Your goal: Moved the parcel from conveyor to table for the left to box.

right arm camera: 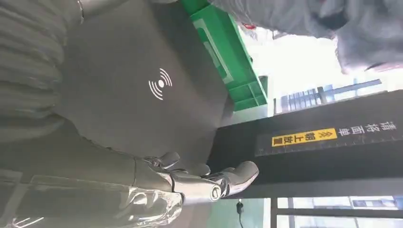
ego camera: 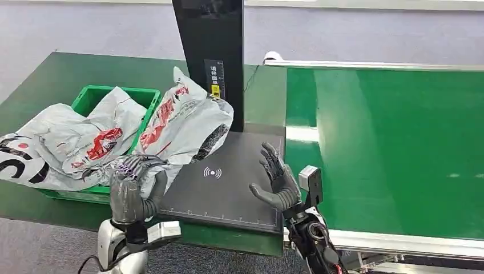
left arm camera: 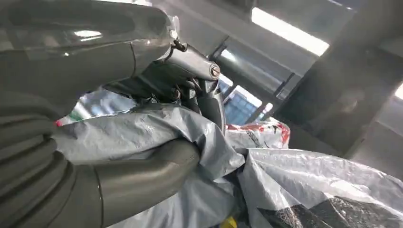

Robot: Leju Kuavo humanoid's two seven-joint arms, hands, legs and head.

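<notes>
Parcel (ego camera: pixel 188 123), judged a light, soft, slippery poly bag, is gripped at its crumpled near edge by the left hand (ego camera: pixel 132 191), while the right hand (ego camera: pixel 278 180) is held open and empty.

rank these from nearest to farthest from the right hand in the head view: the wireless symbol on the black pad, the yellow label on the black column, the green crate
From the right hand:
1. Wireless symbol on the black pad, just beside the hand toward the robot's left.
2. Yellow label on the black column, ahead of the hand.
3. Green crate, far across on the left, under the parcels.

wireless-wave symbol on black pad (ego camera: pixel 222 182), yellow label (ego camera: pixel 216 89) on black post (ego camera: pixel 209 57)
</notes>
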